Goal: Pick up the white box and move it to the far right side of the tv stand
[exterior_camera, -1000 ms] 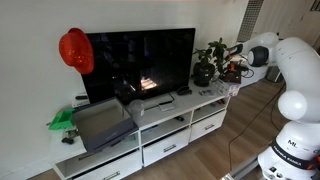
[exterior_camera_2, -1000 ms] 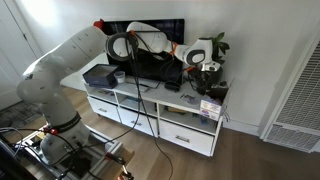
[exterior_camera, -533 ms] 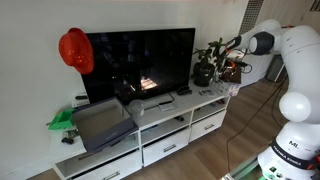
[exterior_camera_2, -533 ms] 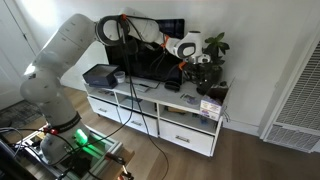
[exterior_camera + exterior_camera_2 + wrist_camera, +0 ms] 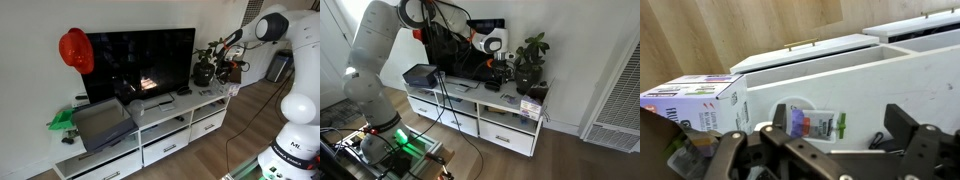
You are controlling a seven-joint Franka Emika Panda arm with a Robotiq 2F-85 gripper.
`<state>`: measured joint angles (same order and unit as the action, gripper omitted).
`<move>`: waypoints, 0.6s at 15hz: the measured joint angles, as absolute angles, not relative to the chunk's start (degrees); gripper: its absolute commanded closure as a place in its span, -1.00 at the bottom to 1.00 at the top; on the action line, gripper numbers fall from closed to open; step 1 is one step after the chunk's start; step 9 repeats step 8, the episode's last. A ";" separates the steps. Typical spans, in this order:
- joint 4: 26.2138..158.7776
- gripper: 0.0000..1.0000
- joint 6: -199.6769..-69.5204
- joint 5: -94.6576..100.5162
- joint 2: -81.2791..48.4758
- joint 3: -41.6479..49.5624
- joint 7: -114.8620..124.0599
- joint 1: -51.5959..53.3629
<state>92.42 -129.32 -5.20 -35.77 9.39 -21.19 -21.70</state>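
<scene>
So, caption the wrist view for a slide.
Open pincer over the white tv stand, printed white box at its end.

In the wrist view we lose the white box (image 5: 698,98) past the left edge, and its lower corner sits behind the gripper (image 5: 825,150), itself cut by the bottom edge. The box's small print is too blurred for us to read. The tv stand (image 5: 870,80) runs off the right edge there. In an exterior view the arm (image 5: 375,48) covers most of the TV (image 5: 498,25), and the items at the stand's right end include a potted plant and the white box.
</scene>
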 measured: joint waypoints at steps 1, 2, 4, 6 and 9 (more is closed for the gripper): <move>95.21 -1.00 -129.93 -5.11 -33.91 8.69 -22.35 -21.44; 97.91 -1.00 -130.51 -5.11 -32.13 7.93 -23.32 -21.27; 103.42 -1.00 -132.17 -5.19 -28.39 6.20 -24.33 -21.05; 109.00 -1.00 -132.87 -5.42 -24.49 4.98 -24.33 -20.37; 113.30 -1.00 -133.37 -5.46 -21.17 4.41 -24.33 -19.66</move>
